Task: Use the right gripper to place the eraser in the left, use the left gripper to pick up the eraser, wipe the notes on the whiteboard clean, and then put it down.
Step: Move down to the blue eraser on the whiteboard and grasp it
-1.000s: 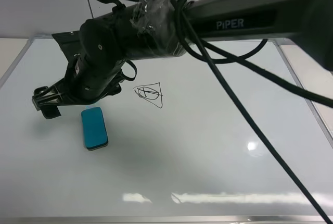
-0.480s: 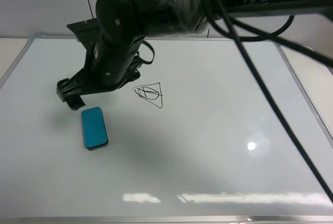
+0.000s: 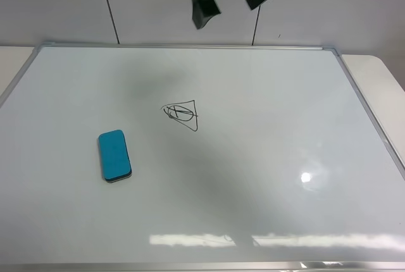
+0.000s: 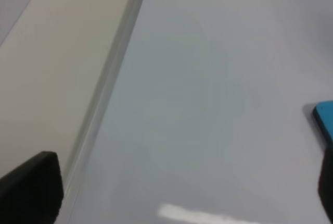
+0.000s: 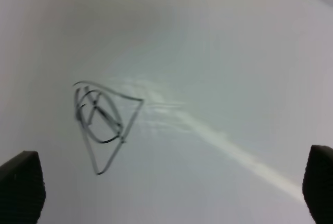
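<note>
The blue eraser [image 3: 114,155] lies flat on the left part of the whiteboard [image 3: 266,177], held by nothing. A black scribble of notes [image 3: 181,115] is drawn near the board's middle. My right gripper [image 3: 228,11] hangs high over the board's far edge, open and empty. In the right wrist view the notes [image 5: 101,125] lie below its spread fingertips [image 5: 21,187]. My left gripper [image 4: 179,198] is open and empty over the board's left side. Only a corner of the eraser [image 4: 325,117] shows in the left wrist view. The left arm is out of the high view.
The whiteboard has a metal frame [image 3: 190,46] and rests on a pale table [image 4: 57,62]. Its left edge [image 4: 112,78] runs close to my left gripper. Glare spots [image 3: 306,176] lie on the board's near part.
My right arm has lifted away from beside the eraser and pulled up and back to the top of the view. The eraser and notes have not moved.
</note>
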